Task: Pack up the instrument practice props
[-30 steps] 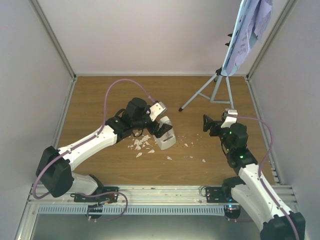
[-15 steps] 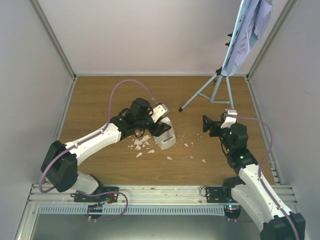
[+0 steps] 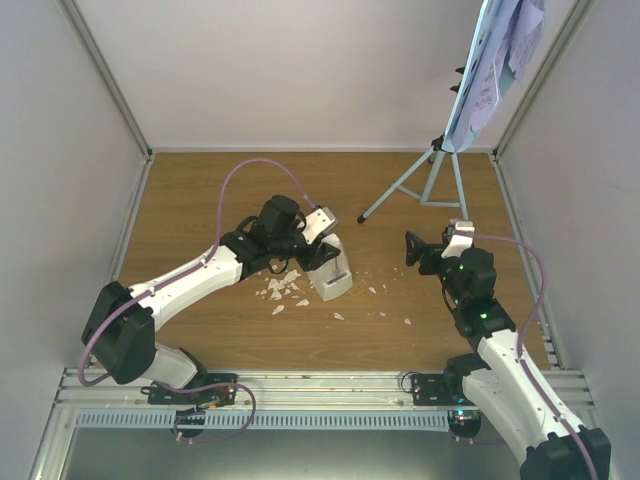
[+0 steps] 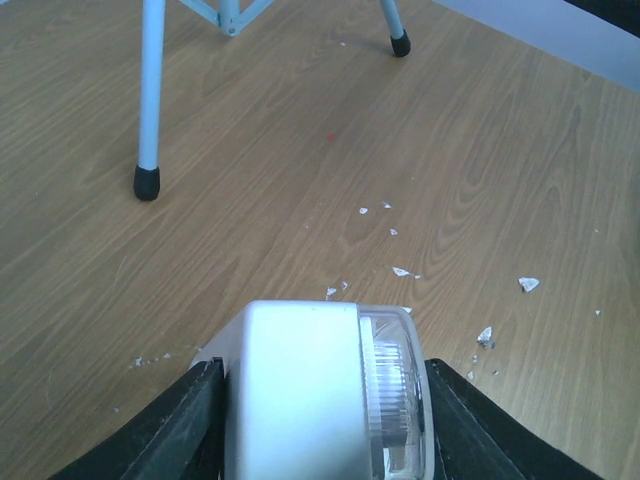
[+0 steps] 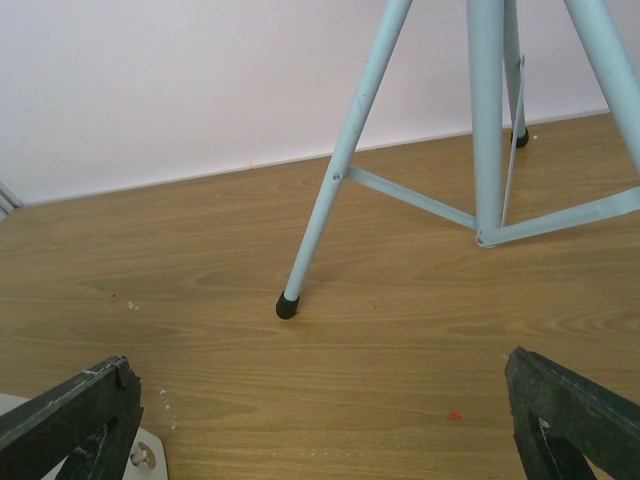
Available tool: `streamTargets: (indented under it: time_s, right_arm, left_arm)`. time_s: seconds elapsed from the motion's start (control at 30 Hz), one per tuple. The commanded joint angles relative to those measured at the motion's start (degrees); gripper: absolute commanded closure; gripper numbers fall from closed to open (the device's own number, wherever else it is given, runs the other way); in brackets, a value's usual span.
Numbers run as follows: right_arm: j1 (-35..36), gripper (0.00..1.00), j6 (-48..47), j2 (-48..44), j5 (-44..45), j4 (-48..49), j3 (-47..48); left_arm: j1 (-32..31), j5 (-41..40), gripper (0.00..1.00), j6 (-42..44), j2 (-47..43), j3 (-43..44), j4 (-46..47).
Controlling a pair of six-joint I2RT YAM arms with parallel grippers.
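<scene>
The small white metronome point(image 3: 333, 273) with its clear cover stands mid-table among crumbs. My left gripper point(image 3: 322, 258) is shut on it; in the left wrist view the black fingers point(image 4: 190, 420) press both sides of the metronome point(image 4: 300, 390). The pale-blue music stand point(image 3: 428, 178) stands at the back right, its tray point(image 3: 480, 85) carrying the sheet music point(image 3: 522, 30). My right gripper point(image 3: 412, 246) hovers open and holds nothing, right of the metronome, facing the stand's legs point(image 5: 340, 170); it point(image 5: 318, 365) has bare table between its fingers.
Small white crumbs point(image 3: 285, 290) lie scattered left of and in front of the metronome, with more point(image 4: 527, 284) to its right. A stand leg's black foot point(image 4: 146, 182) rests ahead of the left gripper. White walls close in the table on three sides.
My left gripper has narrowed from open onto the metronome's sides, and the left arm has shifted slightly. The right arm has not moved.
</scene>
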Motion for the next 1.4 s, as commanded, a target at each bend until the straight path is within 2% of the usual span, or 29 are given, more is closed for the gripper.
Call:
streamTargets:
  time_s: [0.0,0.13,0.23,0.53,0.77,0.93,1.1,1.2,1.37]
  right_arm:
    - [-0.59,0.00,0.70,-0.78,-0.04,-0.28,-0.57]
    - [-0.61,0.01,0.76,-1.05,0.18,-0.52,-0.36]
    - [-0.59,0.00,0.77,-1.40,0.34,-0.74,-0.30]
    - [-0.61,0.00,0.72,-1.77,-1.16,-0.92,-0.48]
    - [-0.61,0.00,-0.26,-0.39,-3.18,-1.03,-1.34]
    - [-0.58,0.00,0.45,-0.48,-5.56,0.66,-3.35]
    - [-0.60,0.00,2.26,1.41,-8.34,2.38,-4.60]
    - [-0.59,0.00,2.87,3.34,-10.43,3.86,-4.78]
    - [-0.53,0.00,1.91,6.66,-16.11,6.53,-4.56]
  left_arm:
    - [-0.24,1.58,0.57,0.11,0.43,1.40,0.84]
    - [-0.24,-0.27,0.60,-0.35,-0.02,1.21,1.25]
    - [-0.24,-5.38,0.62,-1.88,-1.85,0.11,2.92]
    - [-0.16,-18.31,0.64,-13.01,-5.98,-1.27,6.82]
    - [-3.90,-28.09,0.64,-17.70,-3.61,-0.44,10.26]
    - [-6.14,-33.78,0.68,-20.24,-1.95,-0.77,13.51]
    - [-10.06,-40.61,0.68,-20.23,0.95,2.30,10.65]
    - [-10.86,-40.65,0.64,-21.68,1.11,1.93,10.52]
    - [-10.93,-33.87,0.38,-22.17,-0.32,-0.41,11.73]
